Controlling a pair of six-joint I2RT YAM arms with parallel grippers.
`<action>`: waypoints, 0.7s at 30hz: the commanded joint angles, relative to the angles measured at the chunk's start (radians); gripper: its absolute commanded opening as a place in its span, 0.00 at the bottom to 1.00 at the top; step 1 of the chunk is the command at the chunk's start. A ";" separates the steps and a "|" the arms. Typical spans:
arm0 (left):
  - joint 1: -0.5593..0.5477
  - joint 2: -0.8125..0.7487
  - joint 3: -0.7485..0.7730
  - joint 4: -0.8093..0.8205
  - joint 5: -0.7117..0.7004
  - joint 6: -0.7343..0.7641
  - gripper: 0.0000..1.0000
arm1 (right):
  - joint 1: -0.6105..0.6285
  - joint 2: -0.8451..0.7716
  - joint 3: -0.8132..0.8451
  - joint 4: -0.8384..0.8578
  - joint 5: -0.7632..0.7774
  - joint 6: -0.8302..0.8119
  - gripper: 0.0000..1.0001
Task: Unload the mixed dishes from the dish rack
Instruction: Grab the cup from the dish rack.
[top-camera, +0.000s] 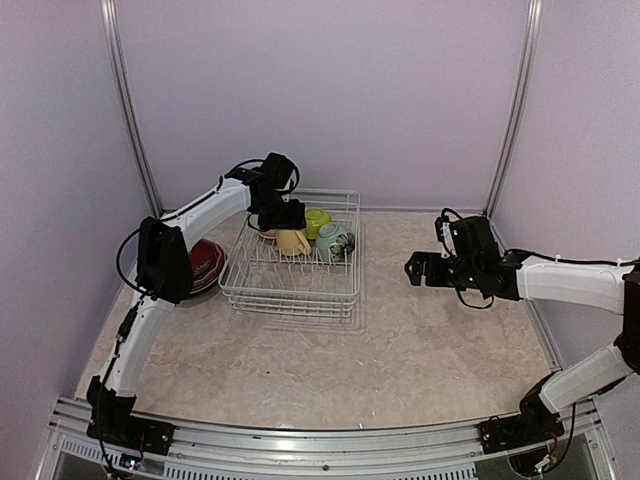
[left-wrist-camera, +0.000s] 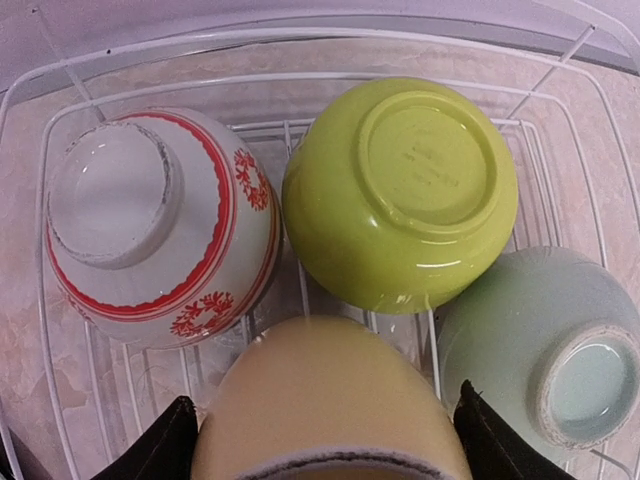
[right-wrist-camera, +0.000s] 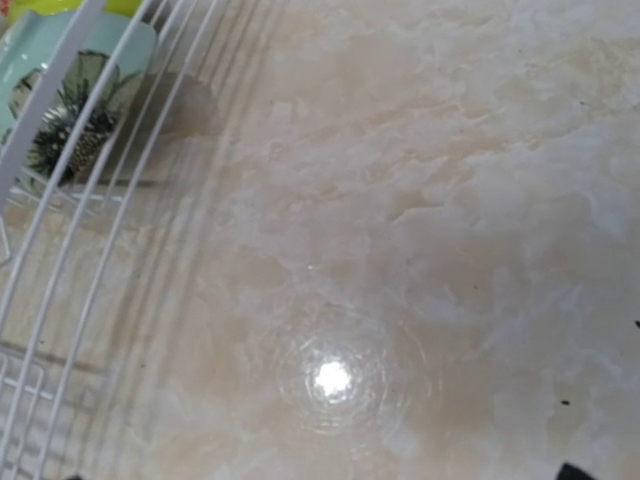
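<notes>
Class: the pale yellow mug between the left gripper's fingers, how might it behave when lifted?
The mug looks glossy and glazed: probably rigid but slippery. Its rounded sides might slip from the left gripper. It looks ceramic, so likely breakable.

In the rack, three bowls sit at the far end with the mug just before them; plates lie on the table left of the rack
</notes>
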 joint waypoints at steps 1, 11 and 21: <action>-0.011 -0.001 0.016 -0.023 -0.019 0.020 0.45 | 0.014 0.021 0.017 -0.015 0.010 -0.005 1.00; -0.017 -0.098 0.015 -0.033 -0.022 0.034 0.16 | 0.014 0.032 0.028 -0.009 -0.005 -0.004 1.00; -0.017 -0.255 -0.041 -0.029 0.020 0.016 0.00 | 0.015 0.060 0.063 0.010 -0.045 0.001 1.00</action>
